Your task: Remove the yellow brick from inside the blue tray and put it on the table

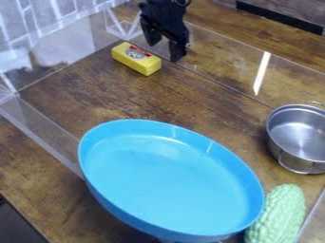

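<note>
We observe the yellow brick [136, 59] lying flat on the dark brown wood-grain table [140, 95], toward the far left of the view, outside the blue tray [172, 178] and well apart from it. The brick is set at a slant, and its upper face bears a dark mark with a little red beside it. Its near side is plain yellow. We note the black pincer [164, 43] just beyond the brick and to its right in the view, at the top of the picture, with its two fingers reaching down toward the tabletop. We record the pincer as wide, with its fingers spread and nothing held between them. The blue tray is round and shallow with a raised rim, and fills much of the lower part of the view; we see only its smooth light-blue inside, with nothing lying in it. To the right of the tray we find a steel bowl [299, 136], upright, with a small handle at its far edge and another at its near edge. Below the bowl in the view, close beside the tray's right side, lies a bumpy pale-green vegetable [278, 214]. We also see a clear plastic wall [48, 128] running along the table's left edge.
</note>
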{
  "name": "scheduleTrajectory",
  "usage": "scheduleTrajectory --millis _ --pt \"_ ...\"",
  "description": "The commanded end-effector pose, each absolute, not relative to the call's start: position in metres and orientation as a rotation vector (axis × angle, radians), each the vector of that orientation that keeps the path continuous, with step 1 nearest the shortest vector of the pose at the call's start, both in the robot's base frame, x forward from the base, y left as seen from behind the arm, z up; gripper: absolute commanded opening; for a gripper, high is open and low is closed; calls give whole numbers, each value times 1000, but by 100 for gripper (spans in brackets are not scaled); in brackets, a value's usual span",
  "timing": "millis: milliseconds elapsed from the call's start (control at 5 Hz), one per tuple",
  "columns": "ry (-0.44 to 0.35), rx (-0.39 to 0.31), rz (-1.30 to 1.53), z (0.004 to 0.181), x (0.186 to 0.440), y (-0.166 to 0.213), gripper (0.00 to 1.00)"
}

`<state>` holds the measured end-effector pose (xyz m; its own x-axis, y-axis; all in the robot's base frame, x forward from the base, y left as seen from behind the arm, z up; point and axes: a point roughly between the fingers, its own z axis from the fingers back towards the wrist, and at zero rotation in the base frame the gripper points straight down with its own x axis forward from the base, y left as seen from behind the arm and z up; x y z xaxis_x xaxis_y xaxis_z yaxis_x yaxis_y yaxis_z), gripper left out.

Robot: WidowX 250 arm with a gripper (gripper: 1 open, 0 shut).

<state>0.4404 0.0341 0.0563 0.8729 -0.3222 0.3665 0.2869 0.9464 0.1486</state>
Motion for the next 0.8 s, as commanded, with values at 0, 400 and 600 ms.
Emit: scheduleTrajectory --millis 0,400,600 --pt "-504 117 -288 99 447 46 100" --pt "-512 113 -280 100 447 46 100" --pt "-515 111 -279 98 446 47 100"
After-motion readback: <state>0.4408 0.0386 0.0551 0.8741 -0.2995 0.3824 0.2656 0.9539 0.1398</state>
